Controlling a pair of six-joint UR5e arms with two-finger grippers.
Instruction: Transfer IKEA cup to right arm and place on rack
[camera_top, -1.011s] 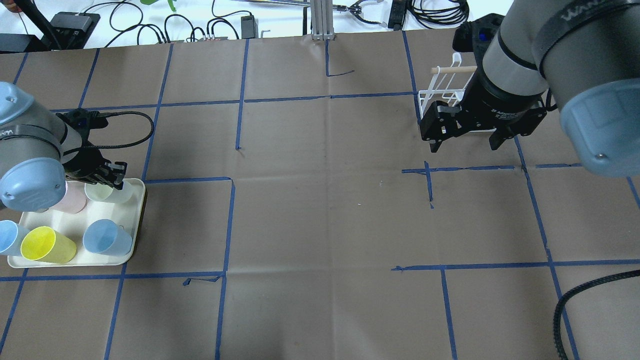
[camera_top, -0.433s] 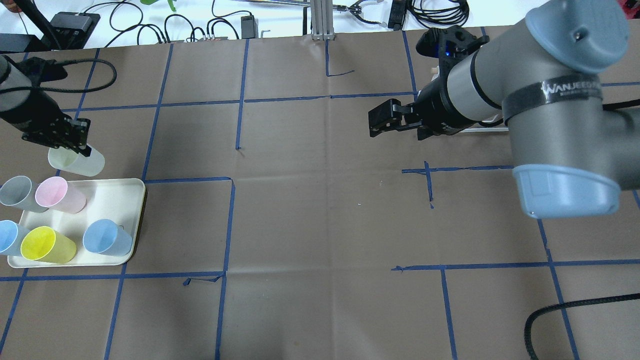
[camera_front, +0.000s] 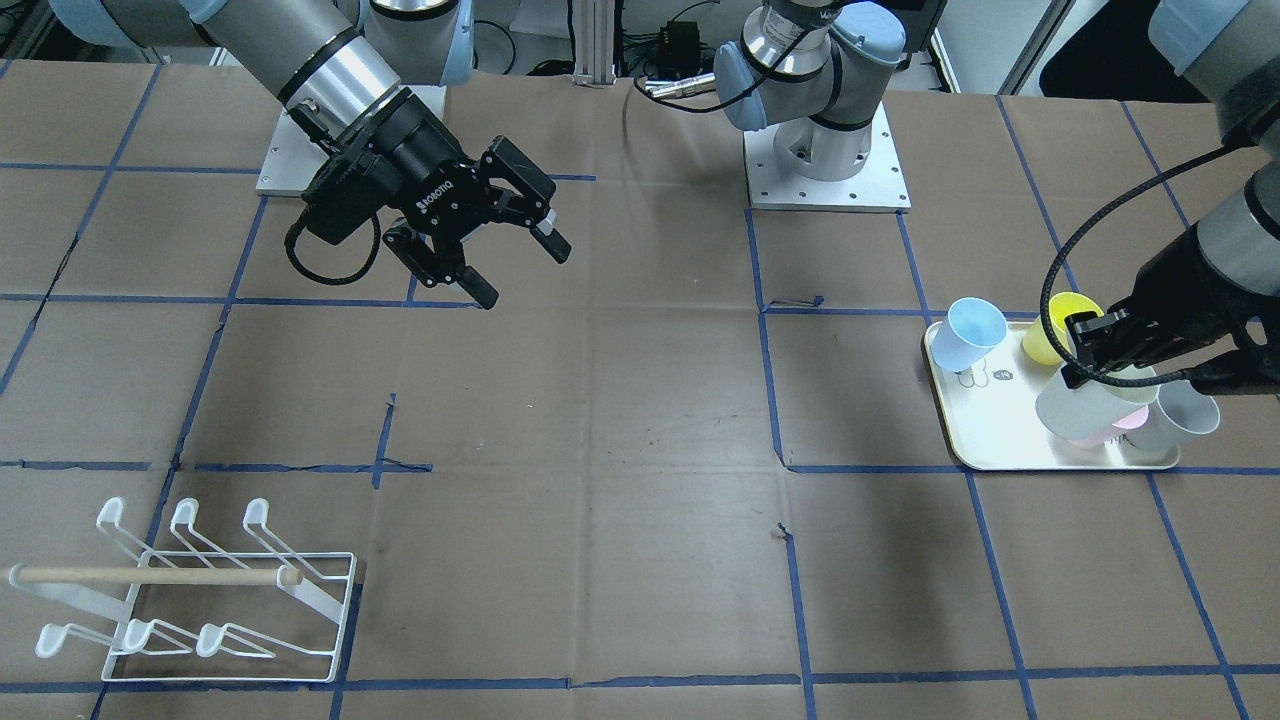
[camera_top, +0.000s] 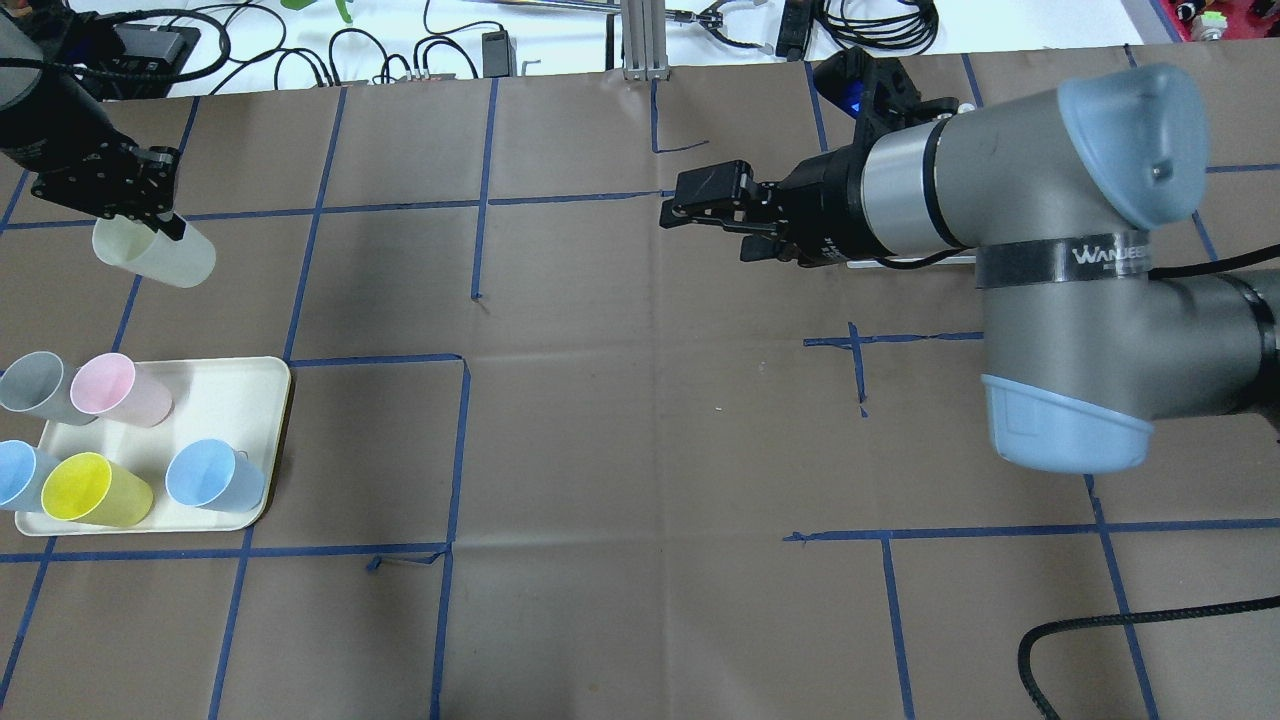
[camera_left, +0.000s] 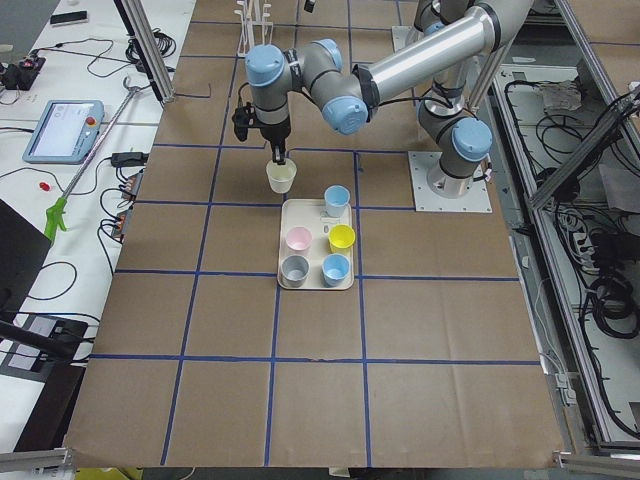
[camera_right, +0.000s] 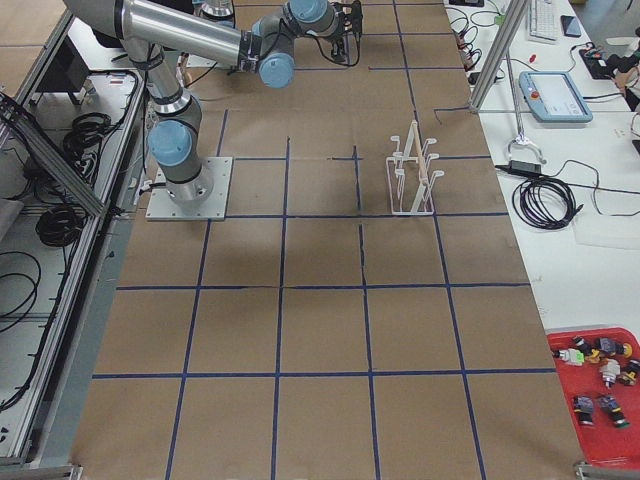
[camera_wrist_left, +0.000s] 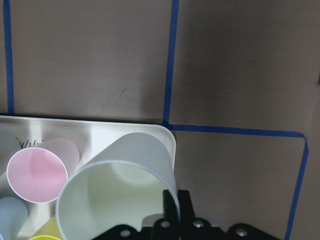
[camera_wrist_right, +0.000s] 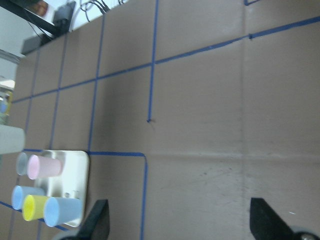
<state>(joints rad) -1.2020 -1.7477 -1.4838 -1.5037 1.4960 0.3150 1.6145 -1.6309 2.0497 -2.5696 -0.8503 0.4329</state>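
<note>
My left gripper (camera_top: 140, 205) is shut on the rim of a pale green cup (camera_top: 155, 255) and holds it in the air beyond the white tray (camera_top: 235, 385). The held cup also shows in the front view (camera_front: 1085, 405) and in the lower middle of the left wrist view (camera_wrist_left: 120, 185). My right gripper (camera_top: 690, 215) is open and empty, pointing toward the middle of the table; it also shows in the front view (camera_front: 524, 275). The white wire rack (camera_front: 150, 575) with its wooden dowel stands on the table's right side, away from both grippers; the right arm hides it in the overhead view.
The tray holds a grey cup (camera_top: 30, 385), a pink cup (camera_top: 115, 385), a yellow cup (camera_top: 90, 490) and two blue cups (camera_top: 210, 475). Blue tape lines grid the brown table cover. Cables and power bricks lie along the far edge (camera_top: 400, 50).
My left gripper has lifted the pale green cup off the tray and carried it away toward the far edge. My right arm has swung from the rack toward the table's middle.
</note>
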